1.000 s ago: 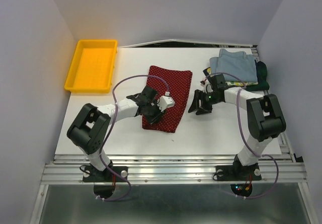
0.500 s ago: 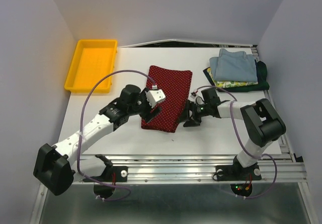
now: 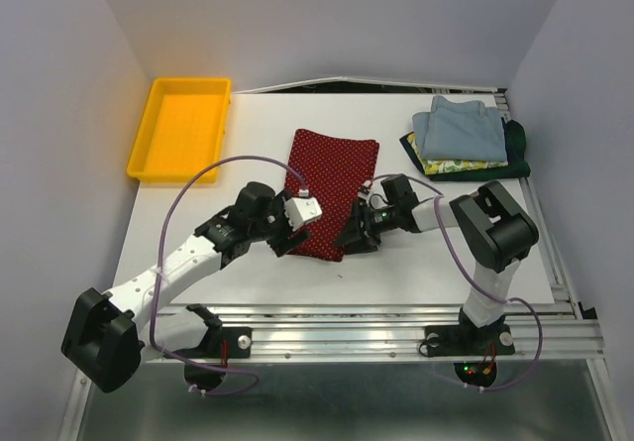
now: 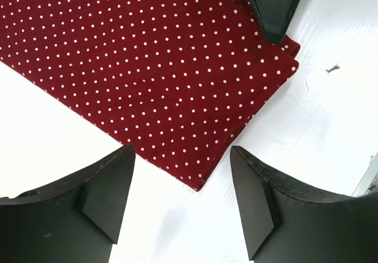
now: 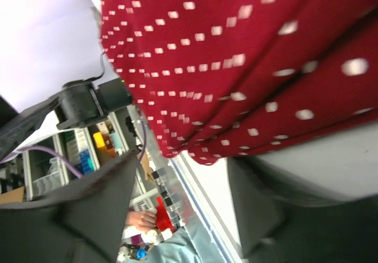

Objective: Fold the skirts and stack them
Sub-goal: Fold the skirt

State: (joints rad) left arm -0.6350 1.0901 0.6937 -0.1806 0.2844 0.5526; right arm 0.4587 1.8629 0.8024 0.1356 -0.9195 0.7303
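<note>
The overhead camera looks down from above and behind the arm bases (image 3: 203,337) over the whole white table (image 3: 416,273). The left wrist camera peers steeply down, close, on the near hem of the dark red dotted skirt (image 4: 147,68). The right wrist camera, lower and nearer still, skims that same hem sideways, blurred. All three share the skirt

The dark red skirt (image 3: 332,188) is matt woven cloth; the yellow tray (image 3: 146,134), smooth plastic.

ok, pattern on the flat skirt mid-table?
The skirt is dark red with small white dots; left wrist view shows it best.
</note>
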